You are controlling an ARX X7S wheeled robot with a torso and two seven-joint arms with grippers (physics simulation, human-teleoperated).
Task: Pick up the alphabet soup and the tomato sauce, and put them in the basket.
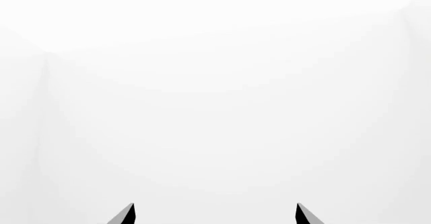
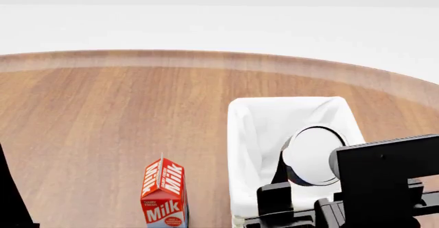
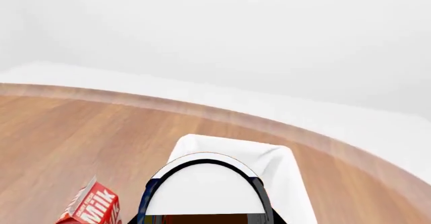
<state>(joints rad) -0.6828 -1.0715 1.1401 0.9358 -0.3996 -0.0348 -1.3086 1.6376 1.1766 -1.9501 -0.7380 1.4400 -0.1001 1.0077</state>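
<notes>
My right gripper is shut on the alphabet soup, a can with a white top and a dark blue side. It holds the can tilted over the open basket, which is white-lined and stands at the right of the wooden table. In the right wrist view the can fills the space between the jaws of the gripper, with the basket behind it. My left gripper is open and empty and faces only white background. The tomato sauce is out of view.
A red milk carton stands upright to the left of the basket, and also shows in the right wrist view. The round wooden table's far edge curves across the back. A dark part of my left arm shows at the lower left.
</notes>
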